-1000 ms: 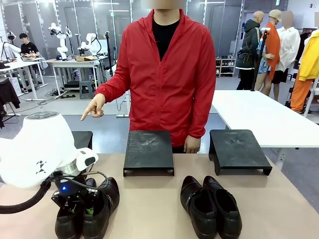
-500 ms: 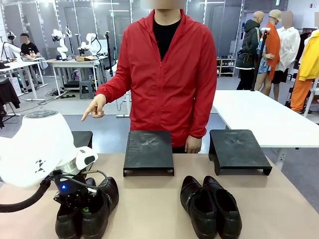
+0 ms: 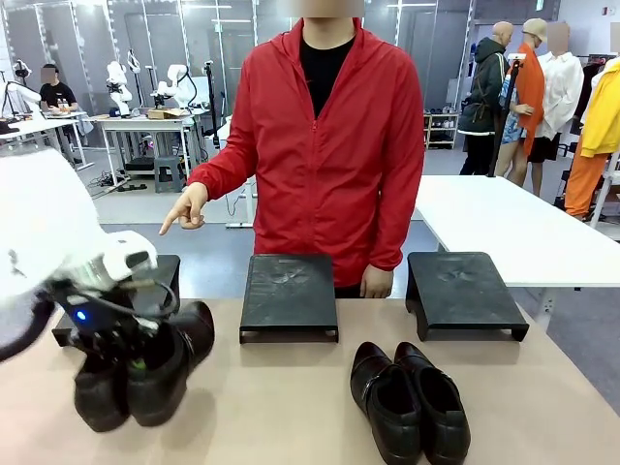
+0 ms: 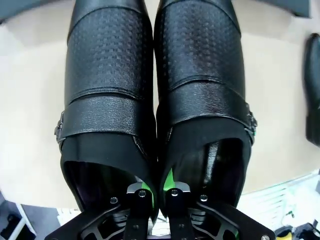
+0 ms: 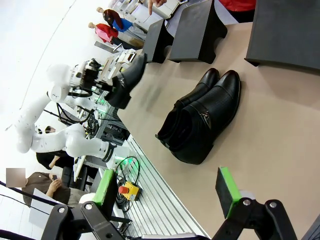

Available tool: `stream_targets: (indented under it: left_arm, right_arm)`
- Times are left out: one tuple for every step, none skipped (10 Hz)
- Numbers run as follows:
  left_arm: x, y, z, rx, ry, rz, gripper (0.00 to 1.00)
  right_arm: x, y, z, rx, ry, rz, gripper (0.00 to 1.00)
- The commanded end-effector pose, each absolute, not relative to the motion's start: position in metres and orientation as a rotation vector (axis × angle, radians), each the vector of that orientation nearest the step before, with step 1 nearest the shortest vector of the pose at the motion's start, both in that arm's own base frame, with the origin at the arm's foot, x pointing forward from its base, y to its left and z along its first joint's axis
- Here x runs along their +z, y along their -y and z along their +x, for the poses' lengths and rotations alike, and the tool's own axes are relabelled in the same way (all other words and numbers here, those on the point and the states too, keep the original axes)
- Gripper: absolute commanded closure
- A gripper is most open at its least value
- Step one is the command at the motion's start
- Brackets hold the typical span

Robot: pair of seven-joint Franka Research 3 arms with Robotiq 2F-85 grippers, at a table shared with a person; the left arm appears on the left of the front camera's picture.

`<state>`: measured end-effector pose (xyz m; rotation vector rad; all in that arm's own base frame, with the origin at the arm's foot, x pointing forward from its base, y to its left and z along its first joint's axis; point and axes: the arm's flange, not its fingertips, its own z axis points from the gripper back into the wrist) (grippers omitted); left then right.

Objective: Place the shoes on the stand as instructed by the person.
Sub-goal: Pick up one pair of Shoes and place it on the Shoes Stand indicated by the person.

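Note:
One pair of black shoes hangs above the table's left side, tilted. My left gripper is shut on the two inner walls pressed together. In the left wrist view the pinched pair runs away from the left gripper. The second pair lies on the table at front right. The person in red points a finger down toward the left stand. My right gripper is open above the table's near edge, with the second pair ahead of it.
A middle stand and a right stand sit along the far edge in front of the person. The person's other hand hangs between them. A white table stands behind at right.
My left arm has lifted the gripped pair off the table and carried it up and to the left, toward the left stand. The person's pointing hand has stayed put.

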<state>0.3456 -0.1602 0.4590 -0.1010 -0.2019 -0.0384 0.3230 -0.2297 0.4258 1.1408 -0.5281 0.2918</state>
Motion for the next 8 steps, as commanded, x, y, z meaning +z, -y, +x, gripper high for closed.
stream_targets:
  left_arm:
    - [0.498,0.132,0.354,-0.093,0.273,-0.087,1.00]
    - [0.507,0.111,0.356,-0.117,0.310,-0.074,1.00]
    - [0.513,0.095,0.360,-0.135,0.348,-0.082,1.00]
    - [0.517,0.078,0.363,-0.167,0.393,-0.084,1.00]
    - [0.518,0.063,0.366,-0.213,0.426,-0.102,1.00]
    - [0.517,0.049,0.370,-0.195,0.446,-0.103,1.00]
    - [0.517,0.044,0.374,-0.172,0.451,-0.087,1.00]
    - [0.518,0.039,0.376,-0.130,0.483,-0.090,1.00]
  right_arm:
    - [0.428,0.230,0.324,0.296,0.543,1.151,0.00]
    - [0.428,0.230,0.324,0.296,0.543,1.151,0.00]
    - [0.428,0.230,0.324,0.296,0.543,1.151,0.00]
    - [0.428,0.230,0.324,0.296,0.543,1.151,0.00]
    - [0.428,0.230,0.324,0.296,0.543,1.151,0.00]
    - [0.428,0.230,0.324,0.296,0.543,1.151,0.00]
    - [0.428,0.230,0.324,0.296,0.543,1.151,0.00]
    - [0.428,0.230,0.324,0.296,0.543,1.151,0.00]
